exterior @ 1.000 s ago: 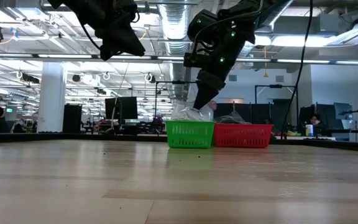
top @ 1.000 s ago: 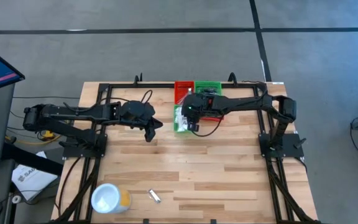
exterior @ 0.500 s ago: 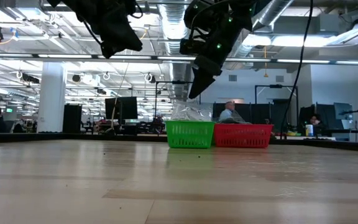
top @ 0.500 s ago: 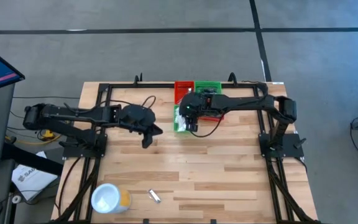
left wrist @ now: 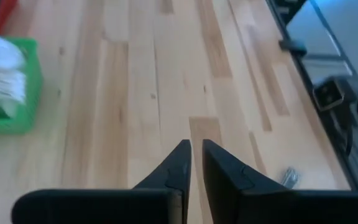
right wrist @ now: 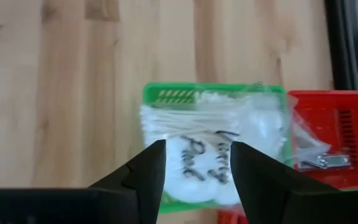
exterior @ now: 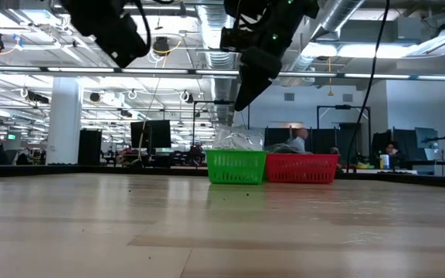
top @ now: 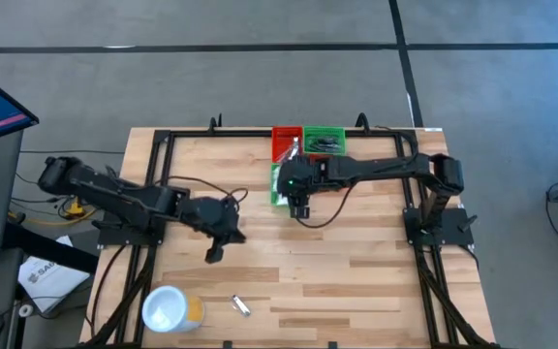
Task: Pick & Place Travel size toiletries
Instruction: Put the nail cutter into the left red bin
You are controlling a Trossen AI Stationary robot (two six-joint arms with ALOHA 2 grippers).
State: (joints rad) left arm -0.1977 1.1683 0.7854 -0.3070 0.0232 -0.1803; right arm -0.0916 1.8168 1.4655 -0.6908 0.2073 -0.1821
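A green bin (right wrist: 166, 94) holds white plastic-wrapped packets (right wrist: 197, 155); in the low view the packets (exterior: 236, 141) stick up above its rim (exterior: 236, 167). My right gripper (right wrist: 196, 149) hangs open above the packets, apart from them; it also shows in the high view (top: 298, 206) and the low view (exterior: 242, 96). A thin silver sachet (top: 241, 306) lies flat on the table near the near edge. My left gripper (top: 211, 256) is shut in the air over the bare table, the sachet (left wrist: 288, 177) ahead of it. No dark grey bottle shows.
A red bin (right wrist: 344, 134) stands against the green one and holds a silver item (right wrist: 319, 162). A second green bin (top: 324, 139) with dark items sits at the far edge. A white tub with an orange side (top: 170, 310) stands near the table's near left corner.
My right gripper has risen from the packets in the green bin, and the packets stay in the bin. My left gripper has moved from the table's middle toward the near edge, closer to the silver sachet.
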